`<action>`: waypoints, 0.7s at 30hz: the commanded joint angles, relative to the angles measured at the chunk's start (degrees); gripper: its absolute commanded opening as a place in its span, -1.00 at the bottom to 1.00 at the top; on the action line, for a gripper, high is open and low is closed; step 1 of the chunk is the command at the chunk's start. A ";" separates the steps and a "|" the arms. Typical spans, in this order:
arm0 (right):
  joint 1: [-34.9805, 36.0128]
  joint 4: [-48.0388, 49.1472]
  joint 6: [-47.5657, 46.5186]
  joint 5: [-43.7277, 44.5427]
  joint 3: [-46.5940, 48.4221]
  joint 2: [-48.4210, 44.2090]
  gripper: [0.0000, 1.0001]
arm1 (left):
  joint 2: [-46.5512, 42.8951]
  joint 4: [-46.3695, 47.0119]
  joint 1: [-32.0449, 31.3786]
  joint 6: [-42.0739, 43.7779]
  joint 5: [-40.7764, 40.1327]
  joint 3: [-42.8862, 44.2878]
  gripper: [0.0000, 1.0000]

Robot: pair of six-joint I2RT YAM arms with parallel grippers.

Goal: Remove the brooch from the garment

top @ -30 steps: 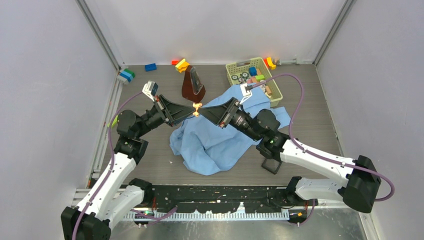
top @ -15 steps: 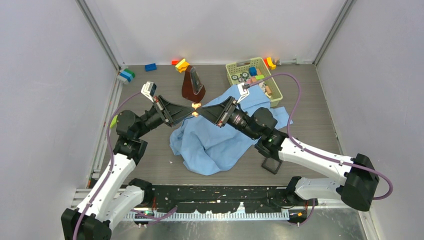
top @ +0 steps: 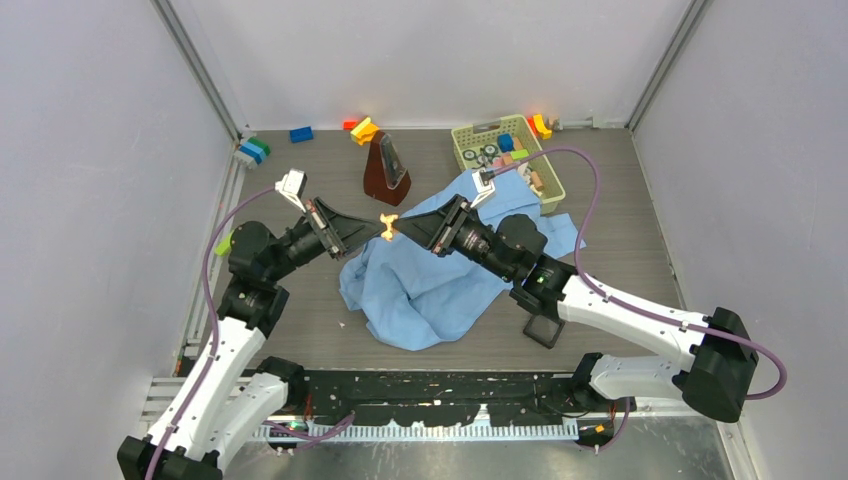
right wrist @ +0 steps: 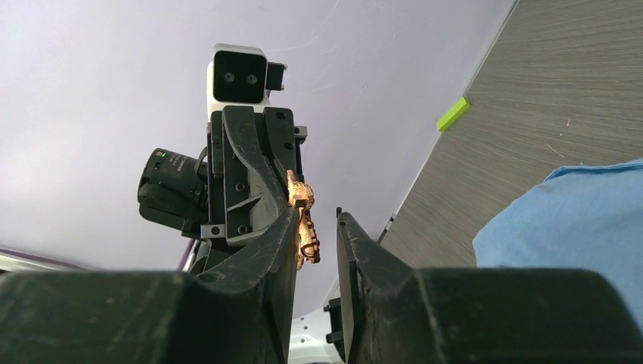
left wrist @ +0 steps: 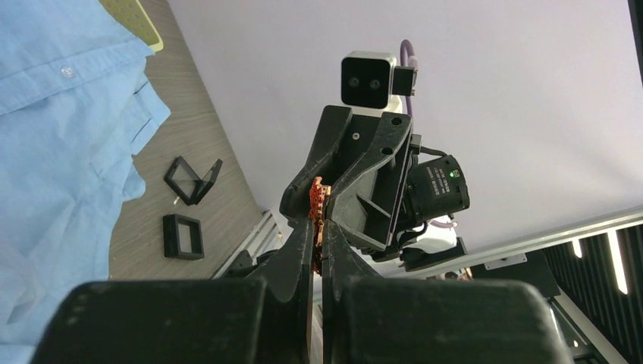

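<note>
Brooch (top: 389,226), small and gold-orange, is up in the air between the two gripper tips, over the table (top: 640,220) just off the shirt's far-left edge, with no cloth hanging from it. Left gripper (top: 379,231) has its fingers (left wrist: 297,256) pressed together on the brooch, pinching it; in the left wrist view the gold piece shows in the slit between them. Right gripper (top: 402,227) meets it tip to tip, its fingers (right wrist: 356,254) spread a little; the brooch lies by one finger with a gap to the other, so they grip nothing. Shirt (top: 430,280), light blue, lies crumpled on the table under the right arm, its far corner reaching the basket (top: 487,124). That basket, yellow-green, stands at the back right and holds small bits: a blue block, a green one, pink pieces and some round black-and-white parts. Two black pieces lie near the right arm: a hinged case (left wrist: 193,180) standing open and a square frame (left wrist: 182,235) flat beside it; what is in them I cannot tell. Brown metronome (top: 386,168) stands upright behind the brooch. Loose coloured blocks (top: 301,134) sit along the back wall
</note>
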 commanded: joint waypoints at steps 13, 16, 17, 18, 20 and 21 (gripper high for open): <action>-0.26 -3.08 -1.72 5.15 -1.20 -3.30 -0.33 | -1.74 -1.63 -0.10 2.50 -1.19 3.92 -1.00; -0.26 -3.15 -1.85 6.10 -1.93 -4.66 -0.31 | -1.55 -1.64 -0.10 2.43 -1.17 4.07 -1.00; -0.30 -3.17 -1.96 6.42 -2.21 -5.20 -0.30 | -1.49 -1.64 -0.10 2.56 -1.23 4.02 -1.00; -0.27 -3.23 -2.15 6.56 -2.34 -5.47 -0.29 | -1.47 -1.64 -0.10 2.63 -1.23 3.98 -1.00; -0.34 -3.68 -2.42 6.87 -2.41 -6.08 -0.27 | -1.48 -1.73 -0.10 2.83 -1.19 3.82 -1.00; -0.34 -3.88 -2.51 6.83 -2.35 -6.37 -0.21 | -1.48 -1.79 -0.10 3.05 -1.23 3.74 -1.00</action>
